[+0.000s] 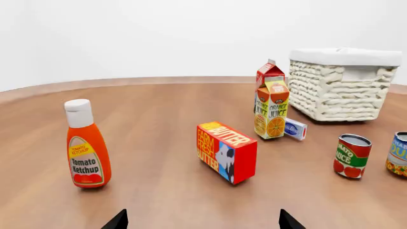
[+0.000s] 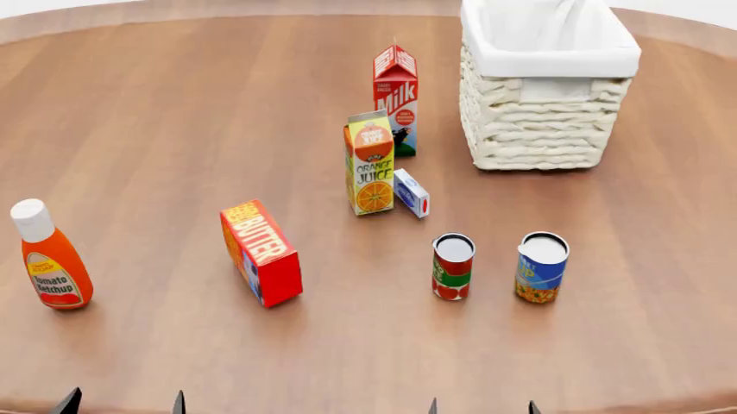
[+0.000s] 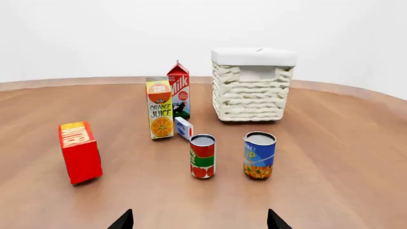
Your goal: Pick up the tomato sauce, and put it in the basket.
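Observation:
The tomato sauce (image 2: 453, 266) is a small can with a red and green label and a silver top, standing upright on the wooden table (image 2: 161, 138); it also shows in the wrist views (image 3: 203, 156) (image 1: 351, 156). The basket (image 2: 547, 82), cream wicker with a white liner, stands at the far right (image 3: 252, 86) (image 1: 340, 83). My left gripper (image 2: 123, 403) and right gripper (image 2: 481, 407) sit at the near table edge, both open and empty, well short of the can. The right gripper (image 3: 199, 220) faces the can; only the fingertips of the left gripper (image 1: 202, 220) show.
A blue-and-yellow can (image 2: 541, 266) stands just right of the tomato sauce. An orange juice carton (image 2: 370, 163), a milk carton (image 2: 395, 99) and a small blue-white box (image 2: 412, 192) stand behind it. A red butter box (image 2: 261, 252) and a ketchup bottle (image 2: 48, 256) are to the left.

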Available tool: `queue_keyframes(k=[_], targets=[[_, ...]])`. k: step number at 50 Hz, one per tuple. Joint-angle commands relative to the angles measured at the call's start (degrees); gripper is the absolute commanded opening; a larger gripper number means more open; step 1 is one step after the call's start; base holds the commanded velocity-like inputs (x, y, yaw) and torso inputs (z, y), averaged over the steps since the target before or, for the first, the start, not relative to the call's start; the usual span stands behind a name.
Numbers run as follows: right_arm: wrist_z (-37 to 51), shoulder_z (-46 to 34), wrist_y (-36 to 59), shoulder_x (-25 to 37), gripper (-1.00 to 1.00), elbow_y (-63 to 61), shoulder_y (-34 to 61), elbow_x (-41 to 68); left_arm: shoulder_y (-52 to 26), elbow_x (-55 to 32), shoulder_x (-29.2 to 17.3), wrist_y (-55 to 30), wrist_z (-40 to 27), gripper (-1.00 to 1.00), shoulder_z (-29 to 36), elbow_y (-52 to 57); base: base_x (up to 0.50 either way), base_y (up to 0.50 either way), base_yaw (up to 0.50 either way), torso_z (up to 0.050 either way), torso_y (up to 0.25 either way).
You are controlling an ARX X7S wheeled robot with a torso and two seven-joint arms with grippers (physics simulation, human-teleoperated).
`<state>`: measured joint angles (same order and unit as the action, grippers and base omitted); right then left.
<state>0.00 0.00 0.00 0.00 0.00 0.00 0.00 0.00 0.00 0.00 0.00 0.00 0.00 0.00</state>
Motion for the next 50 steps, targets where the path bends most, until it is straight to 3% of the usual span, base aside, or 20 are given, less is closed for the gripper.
queue_keyframes(k=[1, 2, 5, 6, 9, 11, 13, 24, 30, 50], targets=[[2.12, -1.15, 5.1, 1.01, 1.0, -8.59, -2.45, -0.88, 2.31, -2.6, -1.01, -5.34, -0.58, 1.0, 0.68, 8.59, 0.0, 0.0, 0.0, 0.0, 0.0], [2.7, -1.76, 6.94, 1.34, 1.0, -17.19, -3.4, -1.55, 3.05, -2.25, -1.39, -6.55, -1.14, 1.0, 1.24, 15.71, 0.0, 0.0, 0.0, 0.0, 0.0], [3.49, -2.17, 4.18, 2.13, 1.0, -20.16, -5.28, -0.97, 4.5, -4.02, -2.01, -9.69, -1.8, 1.0, 1.61, 23.0, 0.0, 0.0, 0.0, 0.0, 0.0], [3.45, -2.07, 8.95, 2.4, 1.0, -26.55, -5.55, -0.45, 5.22, -5.18, -2.25, -10.57, -1.67, 1.0, 1.56, 26.0, 0.0, 0.0, 0.0, 0.0, 0.0], [4.19, -1.85, 8.08, 2.99, 1.0, -29.92, -7.16, 0.01, 6.17, -3.94, -3.06, -11.83, -3.16, 1.0, 2.15, 31.1, 0.0, 0.0, 0.0, 0.0, 0.0], [4.7, -1.62, 12.48, 3.34, 1.0, -36.19, -6.94, 0.21, 6.84, -3.92, -3.36, -12.91, -3.8, 1.0, 2.35, 34.45, 0.0, 0.0, 0.0, 0.0, 0.0], [4.97, -1.45, 9.91, 3.58, 1.0, -36.79, -8.33, 0.79, 7.5, -3.8, -3.67, -14.0, -4.43, 1.0, 2.5, 37.57, 0.0, 0.0, 0.0, 0.0, 0.0], [6.97, -1.38, 14.76, 4.93, 1.0, -48.73, -9.48, 1.44, 9.66, -3.98, -5.34, -17.83, -6.38, 1.0, 3.0, 49.74, 0.0, 0.0, 0.0, 0.0, 0.0], [7.42, -1.13, 15.93, 5.2, 1.0, -48.47, -9.24, 3.26, 9.71, -4.26, -5.84, -17.14, -6.85, 1.0, 3.36, 49.42, 0.07, 0.0, 0.0, 0.0, 0.0], [9.25, -2.51, 17.52, 6.95, 1.0, -48.24, -8.64, 4.13, 9.11, -5.55, -7.39, -17.99, -8.52, 1.0, 4.46, 49.06, 0.5, 0.0, 0.0, 0.0, 0.0]])
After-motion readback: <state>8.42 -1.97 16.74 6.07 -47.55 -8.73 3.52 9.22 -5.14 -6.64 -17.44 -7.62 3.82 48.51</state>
